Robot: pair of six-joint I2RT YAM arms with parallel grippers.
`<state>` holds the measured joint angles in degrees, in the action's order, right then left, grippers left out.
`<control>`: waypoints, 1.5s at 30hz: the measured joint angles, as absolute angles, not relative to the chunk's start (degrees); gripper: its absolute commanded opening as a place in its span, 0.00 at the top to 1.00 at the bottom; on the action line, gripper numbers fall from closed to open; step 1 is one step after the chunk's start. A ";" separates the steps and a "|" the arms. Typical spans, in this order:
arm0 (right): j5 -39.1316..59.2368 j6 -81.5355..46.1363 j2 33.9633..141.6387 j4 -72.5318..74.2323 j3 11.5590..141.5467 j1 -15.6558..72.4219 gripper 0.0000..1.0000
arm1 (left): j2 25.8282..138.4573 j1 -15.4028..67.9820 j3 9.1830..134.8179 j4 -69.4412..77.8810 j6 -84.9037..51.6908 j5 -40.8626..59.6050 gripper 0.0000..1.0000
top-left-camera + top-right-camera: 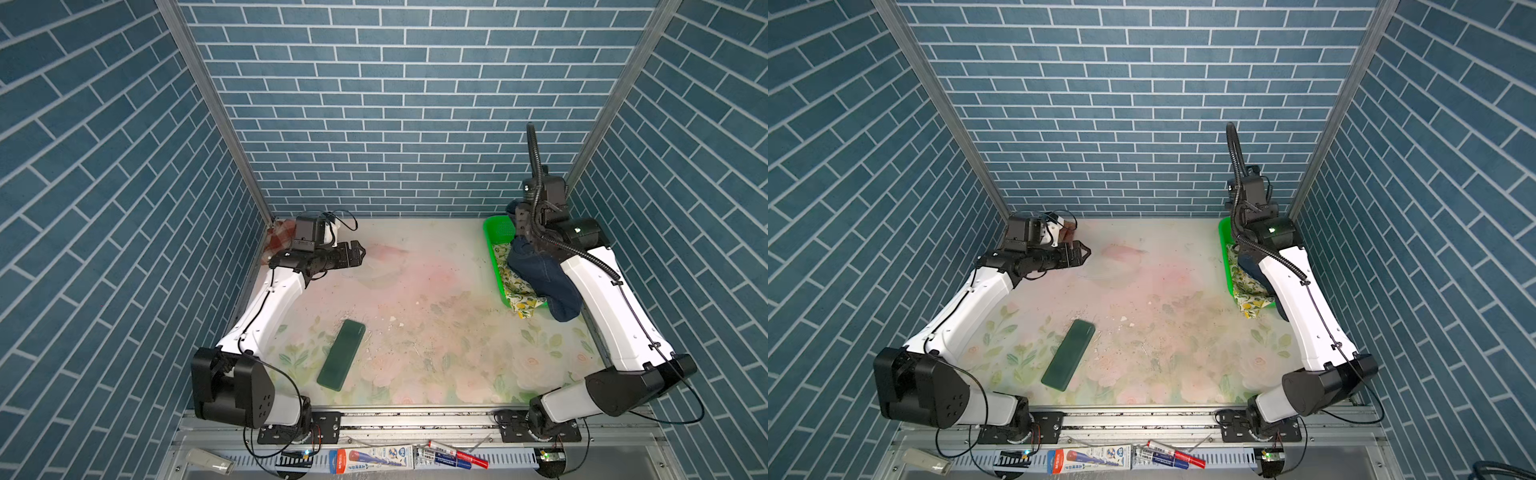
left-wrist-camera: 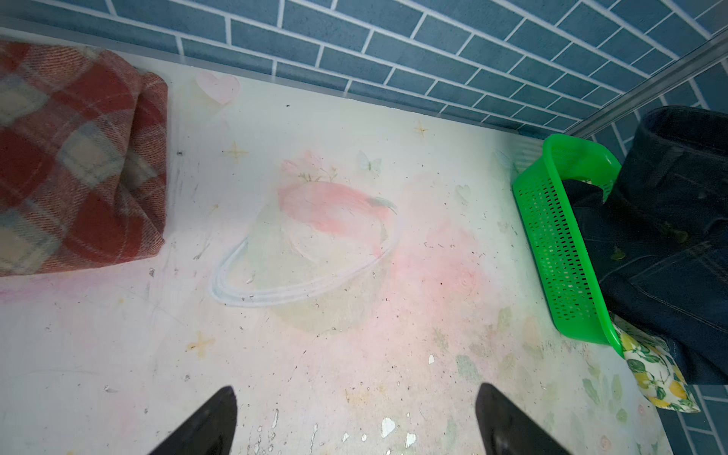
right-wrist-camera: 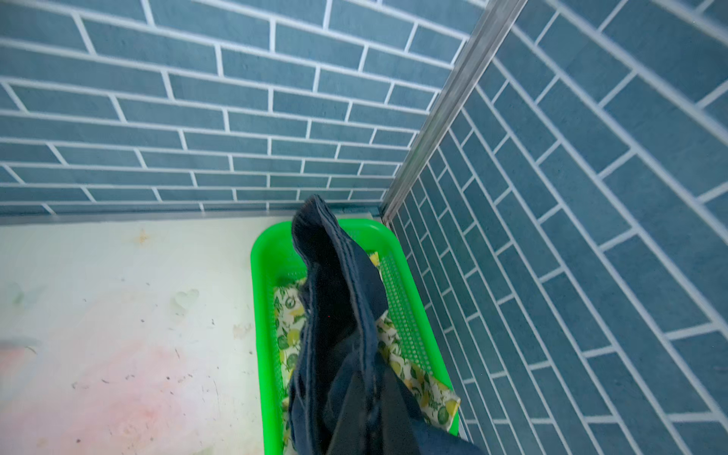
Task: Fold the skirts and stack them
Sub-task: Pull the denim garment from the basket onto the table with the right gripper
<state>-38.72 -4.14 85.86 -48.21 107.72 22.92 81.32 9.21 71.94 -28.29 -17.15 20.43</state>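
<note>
Step in hand: as I judge it, drawing the denim skirt (image 1: 540,274) up out of the green basket (image 1: 494,257) so that it can be laid on the table (image 1: 415,332) for folding
Right fingers: my right gripper (image 1: 523,222) is clamped together on an upper edge of the denim; the cloth hangs from it in a long drape, its lower end spilling over the basket's near end
Other skirts: the lemon-print skirt (image 1: 519,293) lies in the basket beneath the denim, one corner poking out at the near end; the plaid skirt (image 2: 71,157) sits folded in the far left corner
Doing it well: I should rise until the hem clears the rim, so the denim neither tips the basket nor drags the lemon print along; then carry it toward the open middle, keeping off the dark green pad (image 1: 341,355); my free hand could catch a second corner to spread it flat
Left fingers: my left gripper (image 2: 354,390) stands wide apart and empty
Right arm: reaching far into the right corner, wrist raised over the basket
Left arm: stretched along the left side, forearm level, fingers pointing toward the middle, just beside the plaid
</note>
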 measured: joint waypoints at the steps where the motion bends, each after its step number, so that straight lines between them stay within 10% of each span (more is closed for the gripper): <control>1: -38.39 -3.81 86.83 -48.53 110.63 23.05 1.00 | 81.32 8.88 71.83 -28.16 -17.19 20.56 0.05; 13: -38.28 6.04 109.43 -53.87 160.20 35.40 1.00 | 81.69 5.52 71.00 -27.40 -17.39 20.88 0.06; 30: -25.71 9.76 107.90 -42.39 152.09 51.94 1.00 | 83.44 1.72 70.37 -25.78 -19.31 23.03 0.07; 45: -22.48 1.52 84.60 -30.59 98.30 45.08 1.00 | 83.48 -3.03 68.53 -23.51 -22.39 24.80 0.09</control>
